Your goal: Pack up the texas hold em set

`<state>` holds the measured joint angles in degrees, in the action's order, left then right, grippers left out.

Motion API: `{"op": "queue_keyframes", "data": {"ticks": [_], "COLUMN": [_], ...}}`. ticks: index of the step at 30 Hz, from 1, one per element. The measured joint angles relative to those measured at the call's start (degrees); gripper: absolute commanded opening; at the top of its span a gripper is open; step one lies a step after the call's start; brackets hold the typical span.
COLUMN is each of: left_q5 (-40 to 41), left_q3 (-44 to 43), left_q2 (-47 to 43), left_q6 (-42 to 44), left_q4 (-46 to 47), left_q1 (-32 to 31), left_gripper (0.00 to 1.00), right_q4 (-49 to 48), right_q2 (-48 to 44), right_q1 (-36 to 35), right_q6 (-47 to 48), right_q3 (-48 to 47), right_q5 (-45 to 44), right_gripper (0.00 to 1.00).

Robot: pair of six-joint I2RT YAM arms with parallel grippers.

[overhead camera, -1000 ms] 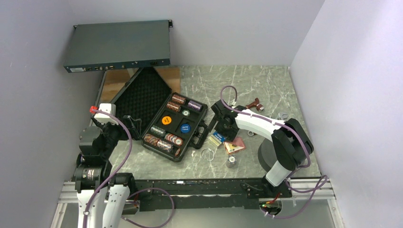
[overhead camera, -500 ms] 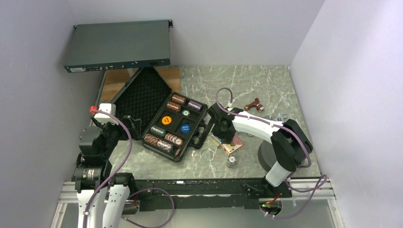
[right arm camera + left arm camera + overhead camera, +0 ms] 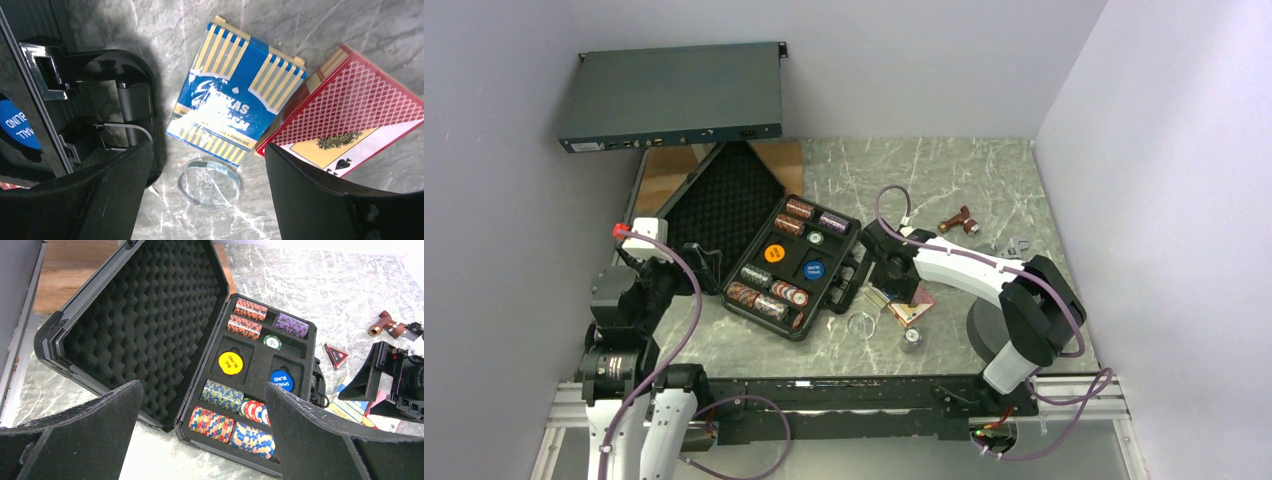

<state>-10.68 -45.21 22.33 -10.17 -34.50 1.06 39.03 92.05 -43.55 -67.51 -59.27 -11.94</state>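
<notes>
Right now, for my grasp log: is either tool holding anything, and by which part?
Nothing is held. Right tool open above the blue card box; left tool open, facing the case.

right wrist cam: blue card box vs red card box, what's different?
Print: the blue card box has yellow stripes and TEXAS lettering; the red card box has a diamond lattice and a cream band with a spade. Place: the blue card box lies nearer the case handle; the red card box lies beyond it. Shared: both lie flat on the table, outside the case, edges meeting.
</notes>
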Motion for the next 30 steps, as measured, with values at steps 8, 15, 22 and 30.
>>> {"op": "queue_keyframes", "data": {"ticks": [8, 15, 22, 30], "left_q5": [0.0, 0.0, 0.0, 0.0], "left_q3": [0.0, 0.0, 0.0, 0.0], "left_q2": [0.0, 0.1, 0.4, 0.4], "left_q6": [0.0, 0.0, 0.0, 0.0], "left_q4": [0.0, 0.0, 0.0, 0.0], "left_q1": [0.0, 0.0, 0.0, 0.0], "left_gripper": [0.99, 0.99, 0.99, 0.99], "right_q4": [-6.6, -9.2, -10.1, -4.5], "right_q2": [-0.7, -1.3, -5.3, -8.0], "right_q1": [1.8, 2.7, 8.4, 9.9], "right_q6": [8.1, 9.2, 8.5, 11.9], "right_q3": [3.5, 4.9, 12.4, 11.8], "right_q5": [2.0, 2.6, 2.9, 0.3], "right_gripper": [0.86, 0.86, 0.86, 0.88]}}
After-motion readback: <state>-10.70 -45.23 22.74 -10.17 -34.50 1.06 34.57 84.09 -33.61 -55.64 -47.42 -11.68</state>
